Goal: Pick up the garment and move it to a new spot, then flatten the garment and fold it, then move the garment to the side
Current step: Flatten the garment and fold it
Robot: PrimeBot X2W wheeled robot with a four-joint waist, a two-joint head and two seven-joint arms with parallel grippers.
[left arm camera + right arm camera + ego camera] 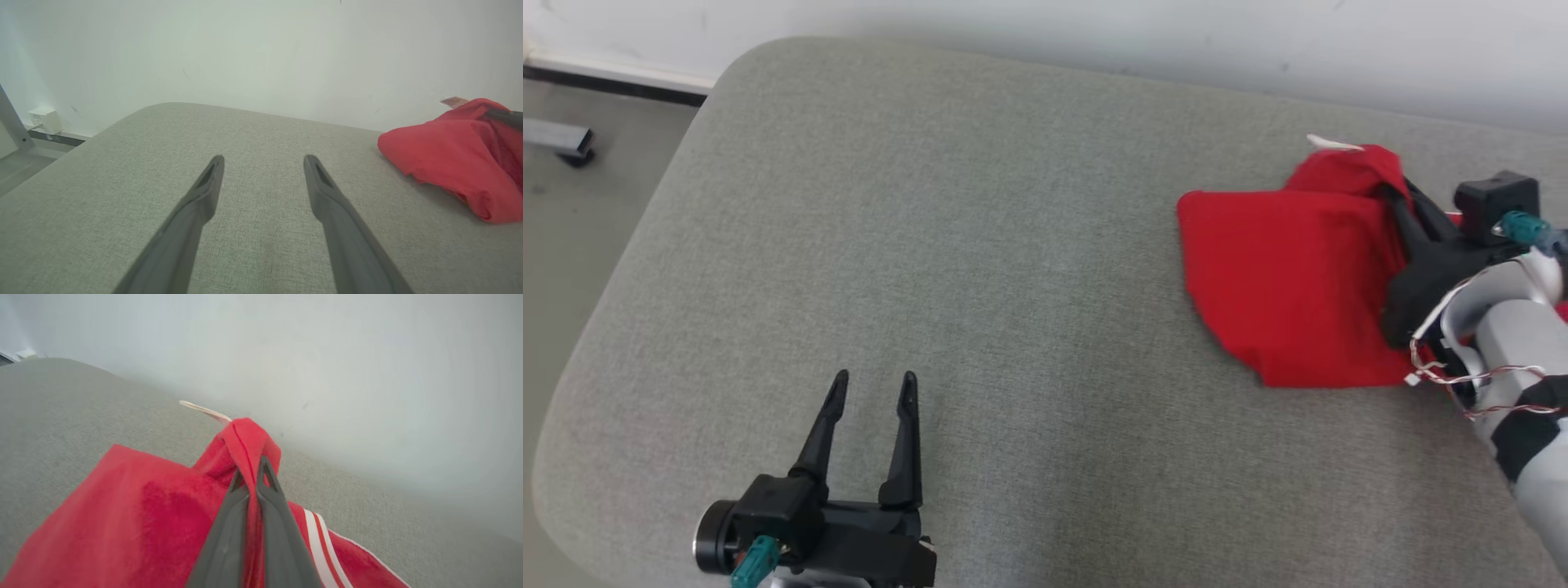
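The garment (1286, 278) is a red jersey bunched at the right side of the grey cushion (1013, 327), with a small white tag (1331, 144) sticking out at its far end. My right gripper (1398, 194) is shut on a raised fold of the garment (143, 522); in the right wrist view the red cloth is pinched between the two fingertips (266, 473), and white and red striped trim (320, 547) shows beside them. My left gripper (872, 384) stands open over bare cushion at the lower left, well apart from the garment (457, 155).
The cushion has rounded edges; its left edge drops to a grey floor (572, 212). A pale wall (1176, 49) runs along the far side. A small white box (43, 118) sits at the wall's foot.
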